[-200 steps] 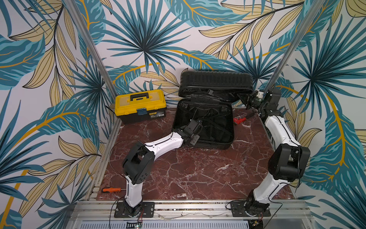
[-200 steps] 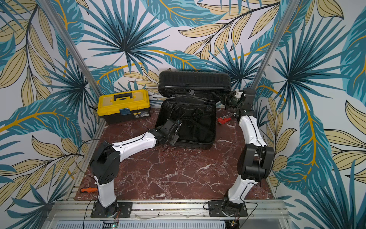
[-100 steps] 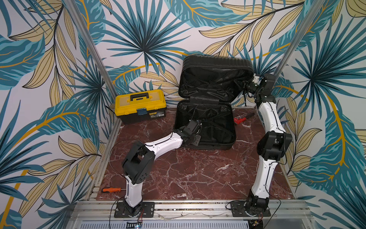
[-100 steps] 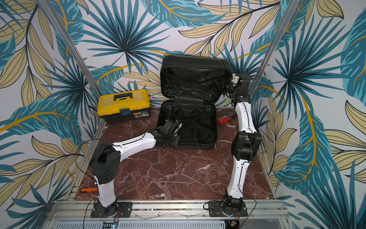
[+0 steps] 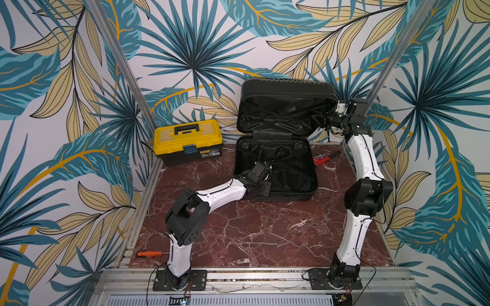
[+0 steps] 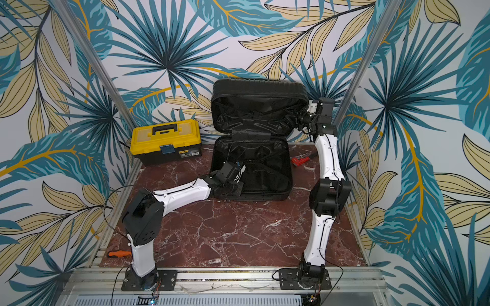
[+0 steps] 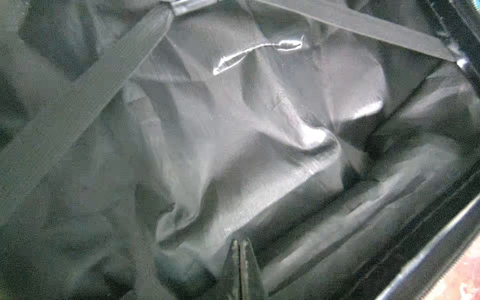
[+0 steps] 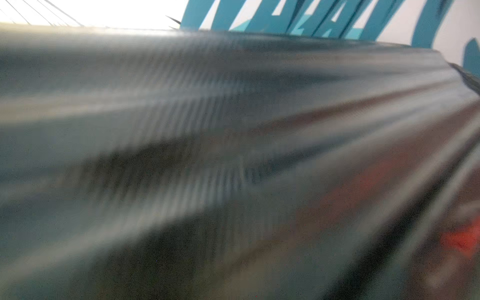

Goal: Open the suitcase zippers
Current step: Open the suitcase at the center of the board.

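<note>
The black suitcase (image 5: 286,90) stands open at the back of the table in both top views, its ribbed lid (image 6: 257,87) raised but leaning forward and its lower half (image 5: 291,164) flat. The zippers' seam runs along the rim (image 5: 289,197); no pulls can be made out. My left gripper (image 7: 240,249) is shut and empty over the black lining (image 7: 259,117), at the lower half's near left corner (image 5: 261,182). My right gripper (image 5: 326,121) is raised against the lid's right edge; its jaws do not show. The right wrist view is a blur of ribbed shell (image 8: 207,104).
A yellow-lidded toolbox (image 5: 188,140) sits left of the case. A red tool (image 5: 322,159) lies to the case's right, near my right arm. An orange screwdriver (image 5: 148,253) lies at the front left edge. Leaf-patterned walls close in on three sides.
The lid has swung further open but still leans forward. My right arm rose and stretched up with it. The left arm has stayed in place.
</note>
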Controlling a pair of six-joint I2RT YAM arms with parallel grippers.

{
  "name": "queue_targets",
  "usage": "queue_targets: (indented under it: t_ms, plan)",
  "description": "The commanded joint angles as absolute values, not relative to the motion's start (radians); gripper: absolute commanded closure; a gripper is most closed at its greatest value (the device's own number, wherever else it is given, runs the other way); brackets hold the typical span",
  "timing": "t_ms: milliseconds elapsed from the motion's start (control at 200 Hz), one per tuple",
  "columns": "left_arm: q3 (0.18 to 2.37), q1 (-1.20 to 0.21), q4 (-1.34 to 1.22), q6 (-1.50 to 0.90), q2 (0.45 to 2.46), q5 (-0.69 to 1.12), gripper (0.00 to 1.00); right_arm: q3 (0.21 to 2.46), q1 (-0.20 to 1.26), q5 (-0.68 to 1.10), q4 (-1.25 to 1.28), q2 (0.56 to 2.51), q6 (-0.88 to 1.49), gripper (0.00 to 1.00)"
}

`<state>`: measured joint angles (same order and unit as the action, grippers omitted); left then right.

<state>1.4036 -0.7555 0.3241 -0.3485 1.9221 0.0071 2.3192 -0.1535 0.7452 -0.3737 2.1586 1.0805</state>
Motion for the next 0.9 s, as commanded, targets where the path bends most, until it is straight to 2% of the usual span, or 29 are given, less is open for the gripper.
queue_targets:
  t_ms: [0,160,310,436,511,631,896]
  plan:
    - [1.310,-0.783,0.388,-0.350,1.931,0.043,1.00,2.309,-0.152,0.683,-0.473,2.073,1.008,0.55]
    - [1.212,-0.809,0.385,-0.343,1.896,0.030,1.00,2.501,-0.151,0.571,-0.612,2.173,1.044,0.55]
    - [1.181,-0.821,0.380,-0.339,1.871,0.026,1.00,2.680,-0.151,0.601,-0.447,2.347,1.210,0.55]
    - [1.162,-0.829,0.380,-0.342,1.846,0.030,1.00,2.678,-0.145,0.587,-0.182,2.387,1.295,0.51]
    - [1.148,-0.831,0.382,-0.343,1.826,0.023,1.00,2.680,-0.136,0.587,-0.132,2.381,1.275,0.47]
    - [1.148,-0.829,0.389,-0.325,1.801,-0.012,1.00,2.642,-0.127,0.601,-0.190,2.321,1.151,0.45]
    - [1.203,-0.813,0.409,-0.318,1.843,-0.022,1.00,2.360,-0.136,0.600,-0.268,2.115,0.996,0.43]
